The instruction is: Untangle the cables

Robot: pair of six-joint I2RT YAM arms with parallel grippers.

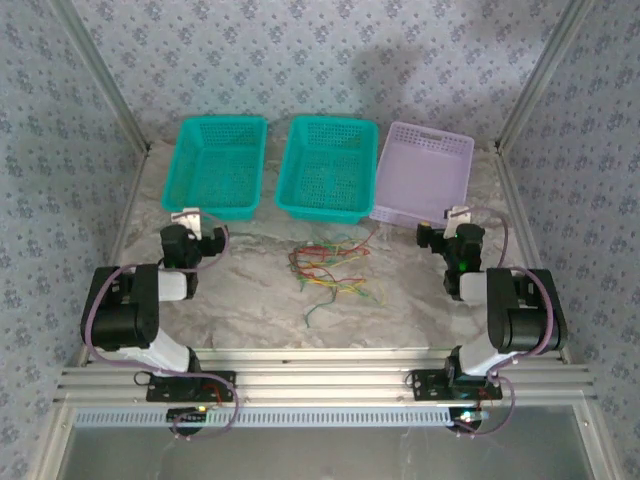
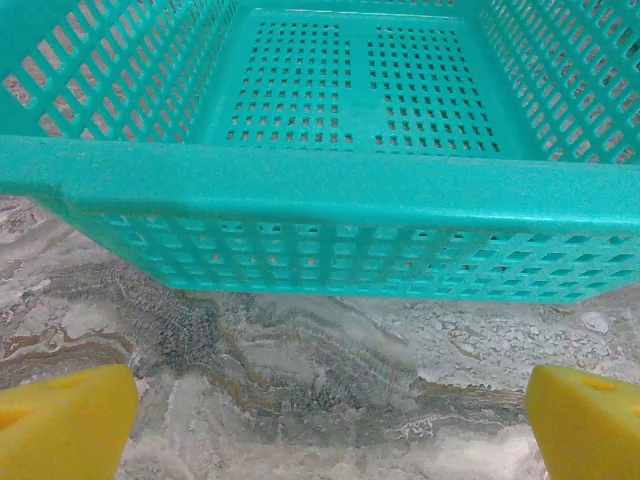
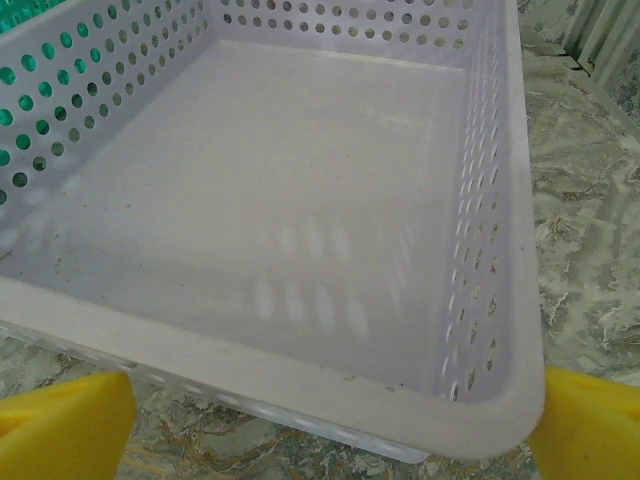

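The cables (image 1: 328, 265) lie as a loose tangle of thin red, green, yellow and orange wires on the marble table, in the middle between the two arms. My left gripper (image 1: 200, 222) is open at the left, well apart from the tangle. In the left wrist view the left gripper (image 2: 330, 430) has its yellow pads (image 2: 60, 420) wide apart with only bare table between them. My right gripper (image 1: 448, 225) stands open at the right. In the right wrist view the right gripper (image 3: 330, 440) shows yellow pads (image 3: 590, 425) spread wide and holding nothing.
Three baskets stand in a row at the back: a teal one (image 1: 215, 208) just ahead of the left gripper, a second teal one (image 1: 320, 212) behind the cables, and a lilac one (image 1: 425, 135) just ahead of the right gripper. The teal rim (image 2: 320, 180) and lilac rim (image 3: 250, 360) are close.
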